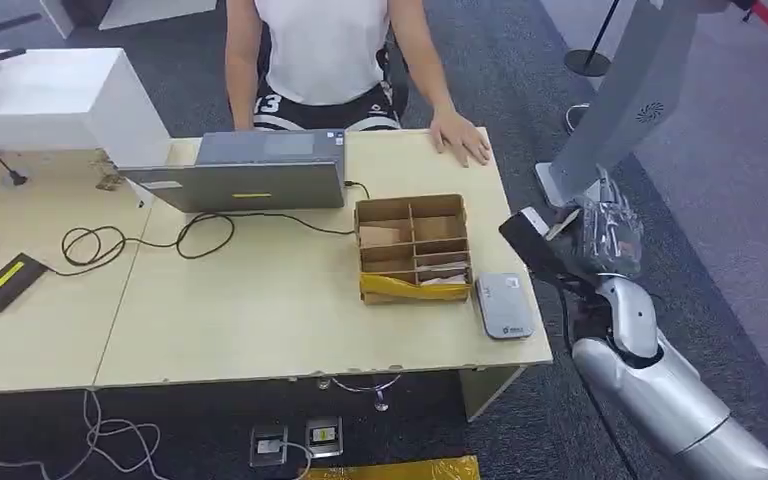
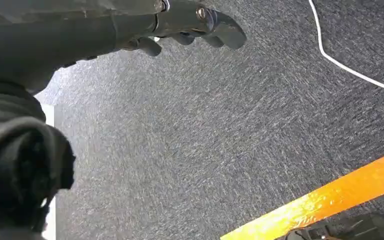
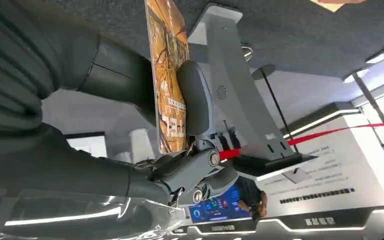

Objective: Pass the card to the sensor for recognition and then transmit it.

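One laptop (image 1: 250,172) sits at the far side of the table (image 1: 240,320), its black cable (image 1: 150,238) looping across the top, and one person's hand (image 1: 463,138) rests flat on the far corner. One cardboard divider box (image 1: 412,245) stands just beside the single grey sensor (image 1: 505,304) near the table's right edge. Off that edge, the right hand (image 1: 585,240) is raised, thumb and fingers clamped on the one card (image 3: 169,75), held edge-on beyond the sensor. The left hand (image 2: 180,30) hangs over carpet, fingers loosely curled, holding nothing.
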`<act>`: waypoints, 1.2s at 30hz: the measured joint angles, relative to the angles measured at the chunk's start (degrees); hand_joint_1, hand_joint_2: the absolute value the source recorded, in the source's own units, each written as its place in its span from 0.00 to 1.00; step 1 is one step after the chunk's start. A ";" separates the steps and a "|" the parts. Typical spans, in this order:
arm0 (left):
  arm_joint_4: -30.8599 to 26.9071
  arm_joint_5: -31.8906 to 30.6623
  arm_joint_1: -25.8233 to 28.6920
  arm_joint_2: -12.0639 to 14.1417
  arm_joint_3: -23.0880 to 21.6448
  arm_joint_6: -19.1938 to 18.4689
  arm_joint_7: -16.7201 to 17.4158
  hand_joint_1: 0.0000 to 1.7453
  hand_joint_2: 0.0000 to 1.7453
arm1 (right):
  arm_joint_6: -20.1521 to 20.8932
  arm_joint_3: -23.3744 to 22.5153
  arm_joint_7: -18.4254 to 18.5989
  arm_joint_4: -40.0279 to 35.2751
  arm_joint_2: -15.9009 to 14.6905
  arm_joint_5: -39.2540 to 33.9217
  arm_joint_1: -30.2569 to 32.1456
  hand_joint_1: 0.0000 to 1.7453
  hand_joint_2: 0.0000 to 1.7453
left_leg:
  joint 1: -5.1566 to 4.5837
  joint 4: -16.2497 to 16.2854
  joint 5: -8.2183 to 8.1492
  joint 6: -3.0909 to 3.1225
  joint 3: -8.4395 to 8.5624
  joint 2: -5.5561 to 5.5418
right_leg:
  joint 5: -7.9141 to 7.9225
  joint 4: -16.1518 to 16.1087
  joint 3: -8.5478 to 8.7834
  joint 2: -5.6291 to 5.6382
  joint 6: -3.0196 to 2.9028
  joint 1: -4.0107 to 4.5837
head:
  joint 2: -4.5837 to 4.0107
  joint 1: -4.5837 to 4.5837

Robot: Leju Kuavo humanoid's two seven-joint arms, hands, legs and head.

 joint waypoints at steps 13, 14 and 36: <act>-0.09 -0.31 -0.07 -0.28 0.00 -0.04 0.00 0.00 0.00 | 3.61 -2.80 -2.47 -0.17 -1.49 0.42 3.43 1.00 1.00 | 0.00 0.00 0.00 0.00 -0.04 0.00 | 0.00 0.00 0.01 -0.06 0.00 0.00 | 0.00 0.02; -0.18 -0.37 -0.08 -0.31 0.00 -0.11 0.00 0.00 0.00 | 4.43 -2.73 -2.86 -0.04 -1.42 0.50 3.44 1.00 1.00 | 0.00 0.00 0.00 0.00 -0.04 0.00 | 0.00 0.00 0.01 -0.06 0.00 0.00 | 0.00 -0.02; -0.44 -1.18 -0.66 -0.52 -0.02 -1.22 0.26 0.00 0.00 | 8.13 1.10 -6.56 8.05 2.97 -1.12 3.58 1.00 1.00 | 0.01 -0.01 0.01 0.00 -0.07 -0.04 | 0.00 0.01 0.01 -0.12 0.00 0.01 | 0.00 -0.02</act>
